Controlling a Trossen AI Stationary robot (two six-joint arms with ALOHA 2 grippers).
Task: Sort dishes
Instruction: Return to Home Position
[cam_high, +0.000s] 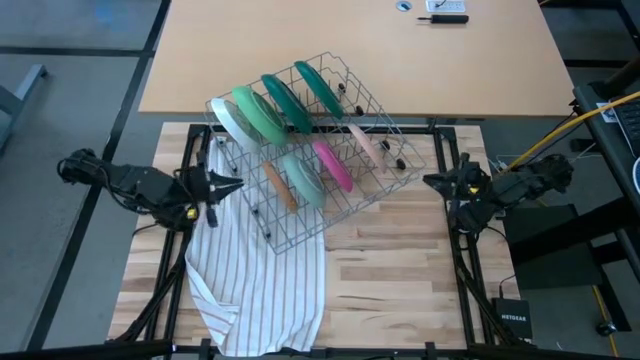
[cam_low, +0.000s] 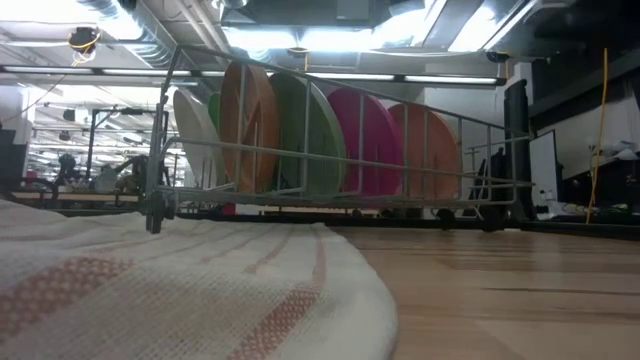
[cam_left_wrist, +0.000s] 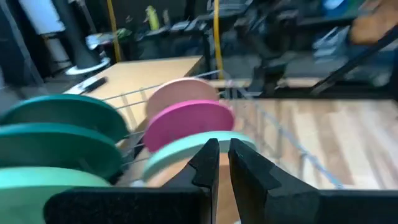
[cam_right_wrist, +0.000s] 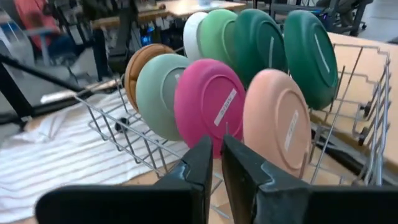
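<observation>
Cloth (cam_low: 150, 290) crowds the low view; racked plates (cam_low: 250, 120) hide each other

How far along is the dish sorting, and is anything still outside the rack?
Nearly done. All eight dishes stand in the wire rack; I see none outside it. Nothing is in hand: the left gripper and right gripper flank the rack, jaws shut and empty. Only parking the arms seems left.

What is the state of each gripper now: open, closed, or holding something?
Left gripper: closed, holding nothing, left of the wire rack.
Right gripper: closed, holding nothing, right of the wire rack.
</observation>
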